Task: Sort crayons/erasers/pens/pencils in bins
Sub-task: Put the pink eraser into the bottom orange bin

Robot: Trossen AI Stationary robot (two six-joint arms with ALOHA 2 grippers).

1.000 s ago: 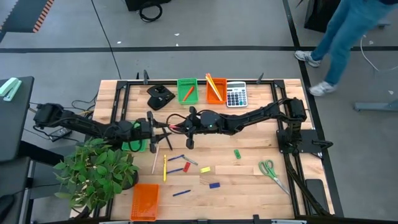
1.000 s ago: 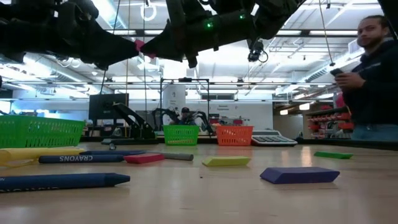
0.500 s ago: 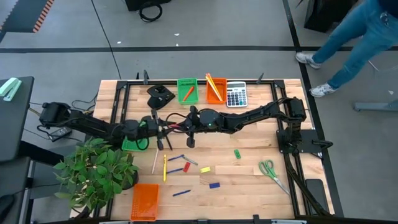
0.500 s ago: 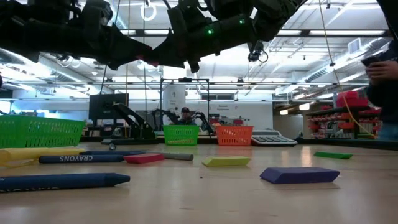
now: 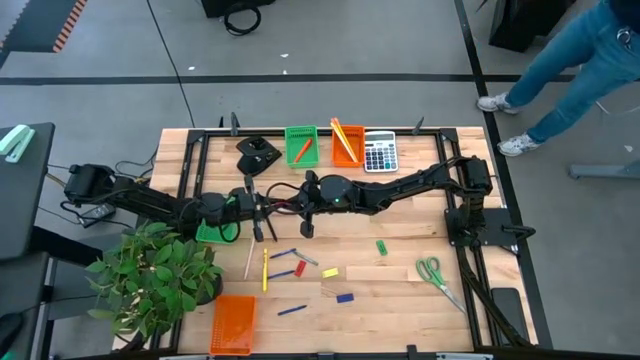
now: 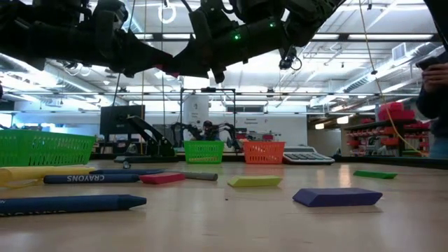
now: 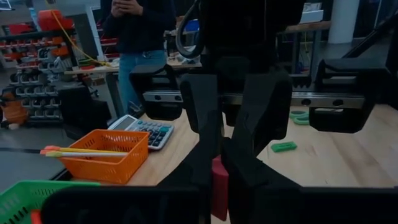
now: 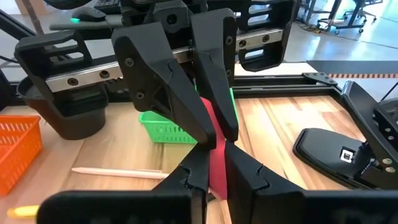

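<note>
Above the tabletop (image 5: 400, 270), the left end effector (image 5: 268, 210) and right end effector (image 5: 287, 203) meet tip to tip; both clamp one red eraser (image 8: 216, 163) between them.

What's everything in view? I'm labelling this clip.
green bins: two; back, mid-left.
orange bins: two; back, front-left.
loose erasers: four; green, yellow, blue, red; mid-table.
held eraser: one, pinkish red, between both arms' jaws.
pencils: two, yellow and pale wood, mid-left.
blue sticks: three, mid-table.
calculator: one, grey, back.
scissors: one, green-handled, front-right.
plant: one, green, front-left.
person: one, blue trousers, beyond back-right corner.
left arm: dark, jaws shut on held eraser.
right arm: dark, jaws shut on it too.
</note>
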